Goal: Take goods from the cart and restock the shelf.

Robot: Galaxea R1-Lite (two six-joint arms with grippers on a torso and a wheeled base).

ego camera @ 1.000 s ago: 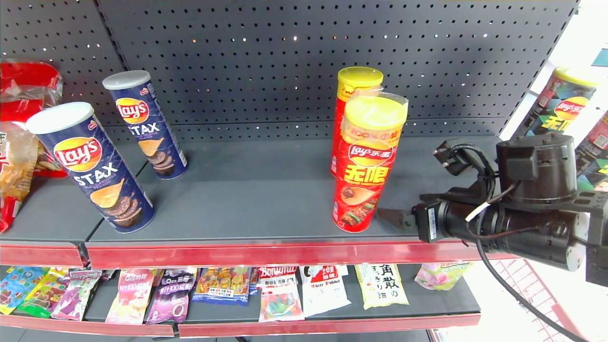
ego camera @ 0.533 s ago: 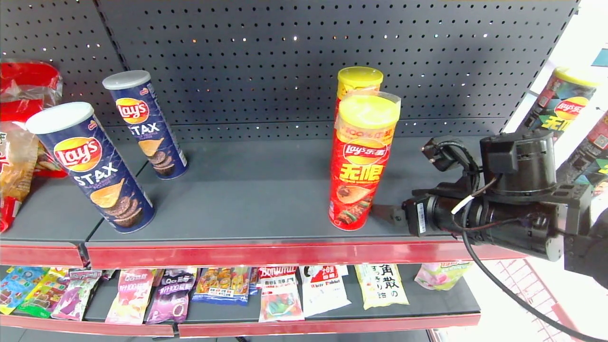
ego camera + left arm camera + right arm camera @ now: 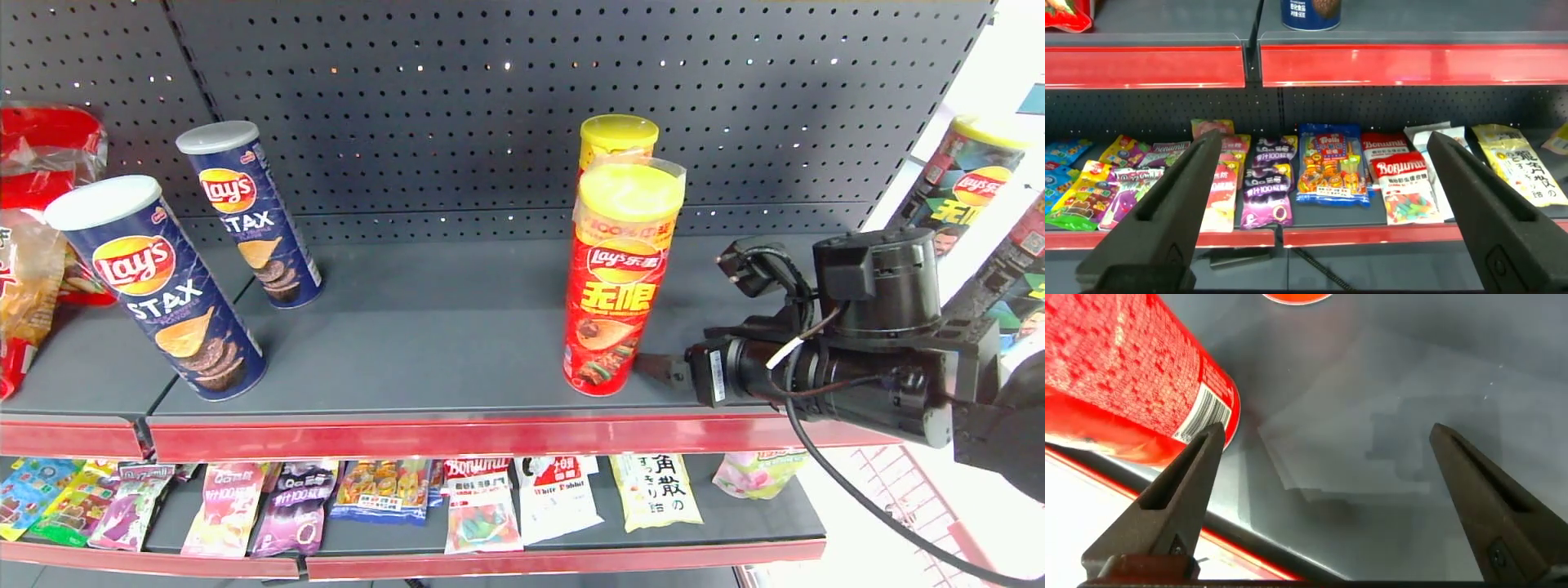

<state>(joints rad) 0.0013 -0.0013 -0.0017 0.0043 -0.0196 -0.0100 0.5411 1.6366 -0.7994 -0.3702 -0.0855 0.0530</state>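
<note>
Red cardboard under a yellow plastic lid: the chip can (image 3: 616,286) stands upright right of centre on the shelf (image 3: 424,327), near its front lip. It is probably light, stiff, smooth and tippy, so grip it mid-body. The right gripper (image 3: 1323,449) sits beside its base, jaws wide apart.
</note>
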